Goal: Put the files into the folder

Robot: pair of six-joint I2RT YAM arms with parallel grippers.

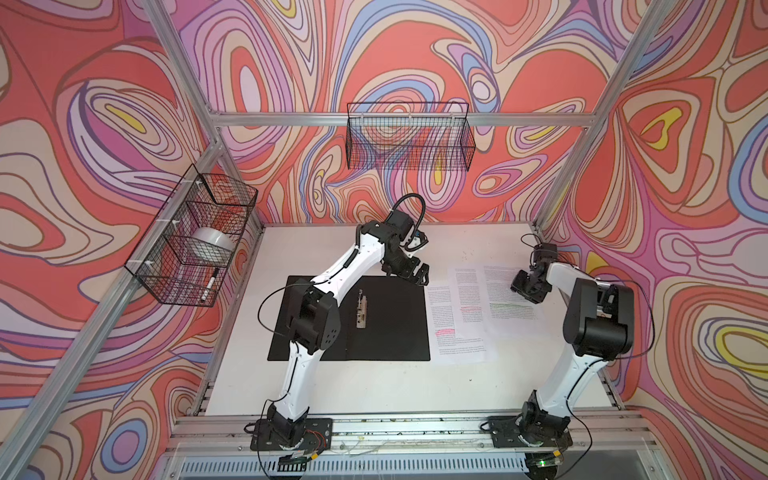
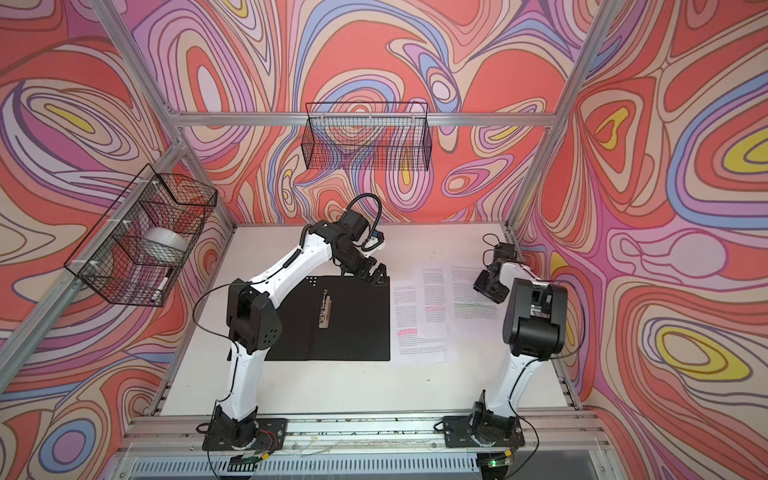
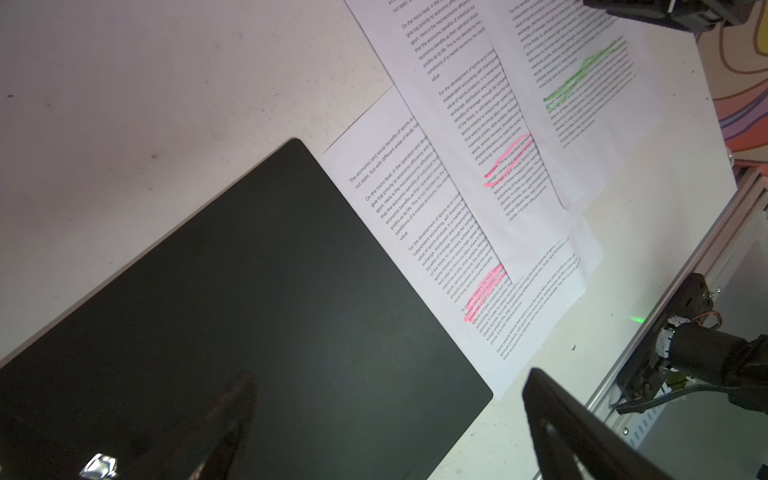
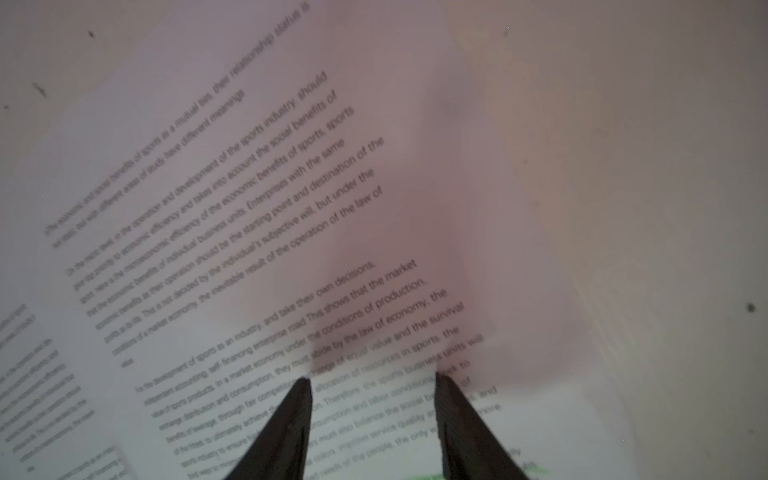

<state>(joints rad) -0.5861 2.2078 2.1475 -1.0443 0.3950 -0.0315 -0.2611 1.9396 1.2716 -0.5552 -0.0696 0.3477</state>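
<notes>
The folder [image 1: 386, 320] lies open on the counter [image 1: 374, 386], black inside up and spine clip [image 1: 361, 311] exposed, evidently ready for paper; no logo shows. The files [image 1: 469, 299], three fanned sheets, lie against its right edge, none inside. The left end effector [image 3: 388, 376] hovers over the folder's far corner, spread wide and empty. The right end effector [image 4: 372, 376] stands part-spread above the outermost sheet, pinching nothing. Legible: "For the development of sports as an industry".

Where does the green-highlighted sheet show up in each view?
In a top view: green-highlighted sheet, rightmost paper, under the right gripper.
In a top view: same place.
Left wrist: the paper farthest from the folder, here.
Right wrist: beneath the right gripper, filling the view.
Shared landmark: its green lines.
</notes>
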